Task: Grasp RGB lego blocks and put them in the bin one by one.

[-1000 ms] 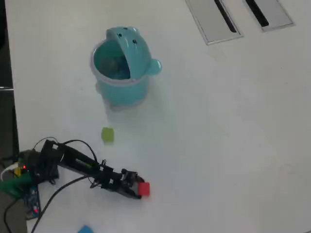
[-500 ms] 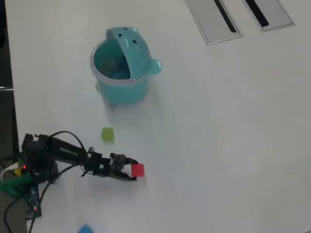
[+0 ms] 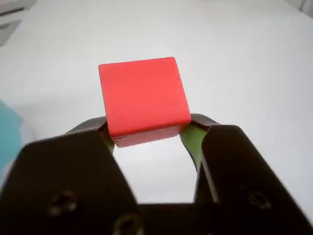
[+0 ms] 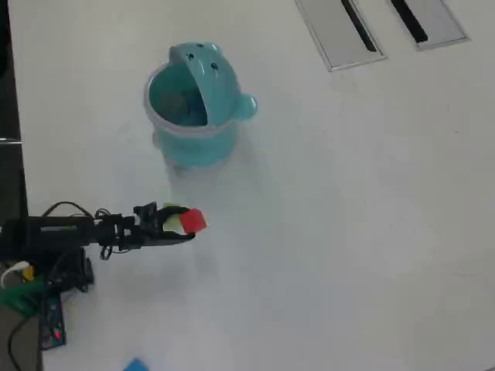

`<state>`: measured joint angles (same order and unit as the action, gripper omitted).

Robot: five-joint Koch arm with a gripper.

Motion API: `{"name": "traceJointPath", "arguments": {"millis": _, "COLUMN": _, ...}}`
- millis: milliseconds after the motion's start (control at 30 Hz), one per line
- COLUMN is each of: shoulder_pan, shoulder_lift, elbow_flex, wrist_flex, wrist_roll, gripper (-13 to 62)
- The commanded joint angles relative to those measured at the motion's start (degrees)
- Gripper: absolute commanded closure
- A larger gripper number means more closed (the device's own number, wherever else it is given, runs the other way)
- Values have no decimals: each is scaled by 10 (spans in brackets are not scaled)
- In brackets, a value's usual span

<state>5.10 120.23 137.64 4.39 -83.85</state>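
A black robot arm reached across a plain white table (image 4: pixel 348 232), its gripper (image 3: pixel 146 134) clamped on a red block (image 3: pixel 143 98), pinching its lower edges between two dark jaws. Seen from the wrist, the block was a smooth, matte plastic cube with crisp edges. From overhead, it hung in the gripper below the bin (image 4: pixel 189 108) and well apart from it. The bin was a round teal tub with a paler rim and a domed flap lid with small ears, tipped open. Its inside looked teal and shadowed, and whether anything lay in it could not be told. A yellow-green block (image 4: pixel 169 209) peeked out just beside the gripper. A light blue block (image 4: pixel 136 365) sat at the bottom edge. Judging by this, the first block was in transit and two waited
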Motion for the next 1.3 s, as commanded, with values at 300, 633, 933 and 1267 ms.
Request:
{"name": "traceJointPath", "arguments": {"millis": 300, "shoulder_pan": -115, "shoulder_lift": 151, "elbow_flex": -11, "wrist_flex": 43, "wrist_roll": 7, "gripper": 368}}
{"name": "traceJointPath", "arguments": {"millis": 633, "shoulder_pan": -163, "shoulder_lift": 154, "elbow_flex": -76, "wrist_flex": 38, "wrist_roll": 15, "gripper": 370}}
{"name": "traceJointPath", "arguments": {"millis": 933, "shoulder_pan": -225, "shoulder_lift": 149, "elbow_flex": -153, "wrist_flex": 33, "wrist_roll": 7, "gripper": 423}}
{"name": "traceJointPath", "arguments": {"millis": 1267, "shoulder_pan": -272, "shoulder_lift": 23, "elbow_flex": -259, "wrist_flex": -37, "wrist_roll": -39, "gripper": 424}}
